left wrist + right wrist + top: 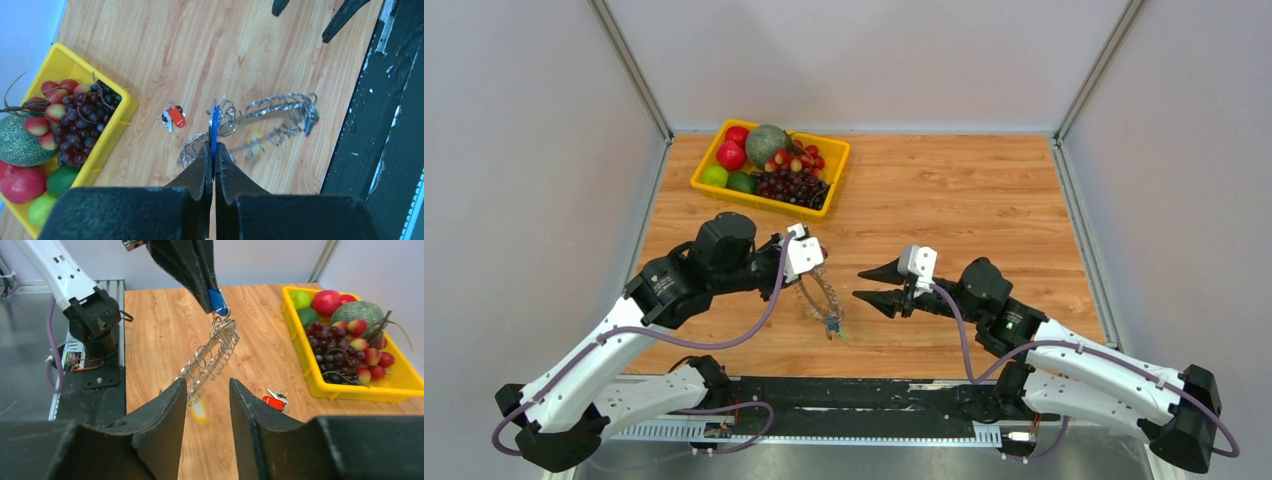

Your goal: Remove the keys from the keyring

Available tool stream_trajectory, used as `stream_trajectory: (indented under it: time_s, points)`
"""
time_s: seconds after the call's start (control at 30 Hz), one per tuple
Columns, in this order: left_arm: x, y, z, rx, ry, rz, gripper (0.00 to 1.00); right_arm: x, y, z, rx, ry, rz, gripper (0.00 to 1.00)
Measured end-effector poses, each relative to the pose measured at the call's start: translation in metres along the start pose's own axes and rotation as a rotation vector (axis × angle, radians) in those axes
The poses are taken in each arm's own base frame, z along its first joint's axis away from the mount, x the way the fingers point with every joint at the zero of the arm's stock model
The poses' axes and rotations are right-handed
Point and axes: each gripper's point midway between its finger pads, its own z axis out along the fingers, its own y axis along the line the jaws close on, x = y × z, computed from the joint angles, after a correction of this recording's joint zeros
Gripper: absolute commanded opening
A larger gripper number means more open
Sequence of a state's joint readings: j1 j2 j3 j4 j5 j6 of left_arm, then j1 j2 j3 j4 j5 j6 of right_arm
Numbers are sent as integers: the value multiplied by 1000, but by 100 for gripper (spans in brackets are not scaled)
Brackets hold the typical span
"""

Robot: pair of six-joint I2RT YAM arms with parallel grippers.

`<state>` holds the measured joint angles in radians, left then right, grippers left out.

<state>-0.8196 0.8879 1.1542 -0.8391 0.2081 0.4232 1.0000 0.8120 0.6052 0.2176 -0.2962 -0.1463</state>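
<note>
Keyring (212,357) hangs limp from blue key (218,296) pinched by left gripper (213,145); open, empty right gripper (206,385) should grab a rigid key.

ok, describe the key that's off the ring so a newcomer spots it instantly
Find the yellow fruit tray at the table's far left. On the bare wood beside its grape end lies a red-headed key. Unlike the blue key pinched in the left pincer with the ring dangling from it, this one lies flat, clear of the ring.
</note>
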Motion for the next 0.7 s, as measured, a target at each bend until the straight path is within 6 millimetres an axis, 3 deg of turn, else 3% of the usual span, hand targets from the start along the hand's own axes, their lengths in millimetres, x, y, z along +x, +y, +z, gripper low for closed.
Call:
stream_trajectory:
  time_s: [0.27,0.53,0.7]
  points:
    - [-6,-7,-1,45,-34,73,0,7,12,17,-98,7,4,34]
    - [-20,-19,-11,57,-179,236,0,1,13,23,-113,-27,-6,47]
    - [-21,-26,-11,65,-250,325,0,-3,13,26,-118,-48,-10,46]
